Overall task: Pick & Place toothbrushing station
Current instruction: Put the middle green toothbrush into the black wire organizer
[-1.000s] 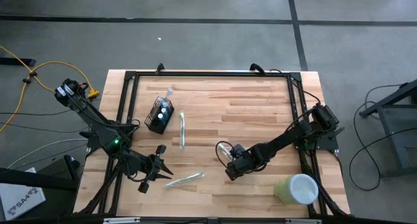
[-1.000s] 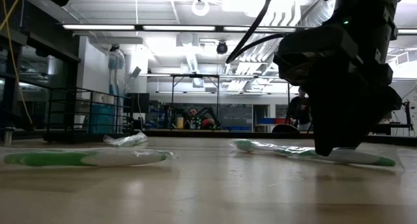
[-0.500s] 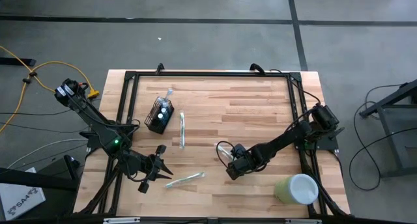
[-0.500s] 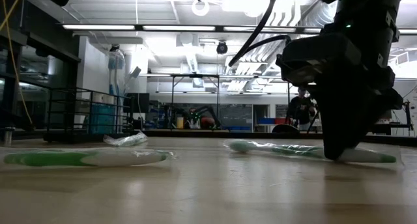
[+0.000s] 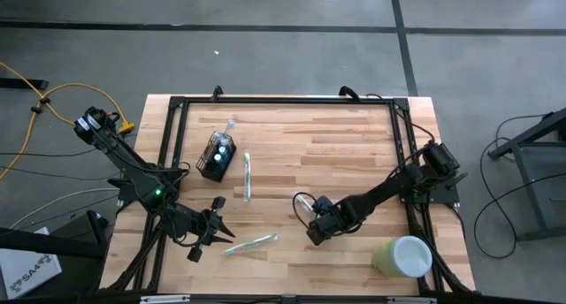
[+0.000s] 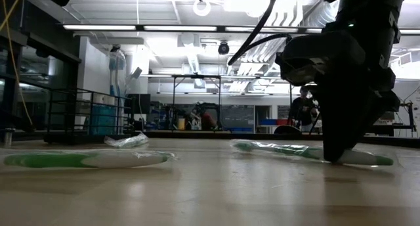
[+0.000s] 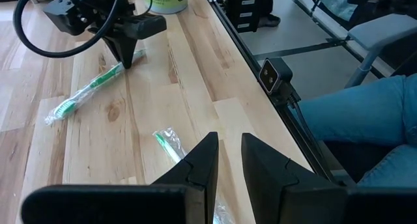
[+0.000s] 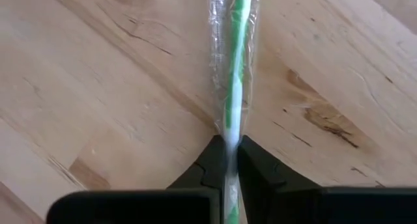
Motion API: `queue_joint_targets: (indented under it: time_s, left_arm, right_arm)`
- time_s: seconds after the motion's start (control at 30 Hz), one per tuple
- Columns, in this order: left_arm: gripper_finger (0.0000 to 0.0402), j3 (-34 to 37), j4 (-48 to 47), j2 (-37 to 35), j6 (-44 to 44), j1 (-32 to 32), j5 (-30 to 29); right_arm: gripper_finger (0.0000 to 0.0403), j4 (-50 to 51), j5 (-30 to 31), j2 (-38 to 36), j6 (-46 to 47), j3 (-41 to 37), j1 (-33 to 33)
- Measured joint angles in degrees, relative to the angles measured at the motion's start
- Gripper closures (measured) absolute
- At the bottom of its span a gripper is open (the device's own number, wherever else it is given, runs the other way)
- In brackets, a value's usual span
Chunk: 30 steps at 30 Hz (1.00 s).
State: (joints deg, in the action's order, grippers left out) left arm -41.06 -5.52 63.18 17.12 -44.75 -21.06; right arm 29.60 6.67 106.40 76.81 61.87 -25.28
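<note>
Right pincer (image 5: 311,223) is down on the worktop (image 5: 354,145), right of centre toward the near edge, fingers clamped on the handle end of a wrapped green toothbrush (image 8: 233,74). In the right wrist view the grip sits near the tip of the handle, so the risk I see is the slick wrapper sliding out between the fingers (image 8: 210,164), or the long free end drooping and swinging once lifted; a skewed brush would then miss the narrow opening of the holder. The black mesh holder (image 5: 217,157) lies on the left far part of the worktop, well apart from the right pincer, standing upright with its open end up; a tube sticks out there. Insertion has to be from above and a push could shove it along the wood. Left pincer (image 5: 216,226) waits near the left near corner, fingers a little apart, empty, just beside a second wrapped toothbrush (image 5: 251,244). A third toothbrush (image 5: 247,177) lies just right of the holder. A green cup (image 5: 402,255) stands near right.
</note>
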Motion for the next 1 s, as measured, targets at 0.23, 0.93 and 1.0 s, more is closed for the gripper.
queue_joint_targets:
  time_s: [0.23, 0.93, 1.0]
  left_arm:
    - [0.0337, 0.00, 0.03, 0.00, -0.66, 0.00, -0.01]
    - [0.0337, 0.00, 2.09, 0.00, 4.19, 1.60, -8.76]
    - [0.0337, 0.00, 2.55, 0.00, 4.29, 2.25, -8.87]
  right_arm:
    - [0.0388, -5.03, 4.93, 0.11, -5.59, 0.00, -0.23]
    - [0.0388, -38.88, 8.55, -2.39, -41.30, 0.09, 0.14]
    - [0.0388, -42.15, 8.41, -2.41, -43.74, 0.10, 0.18]
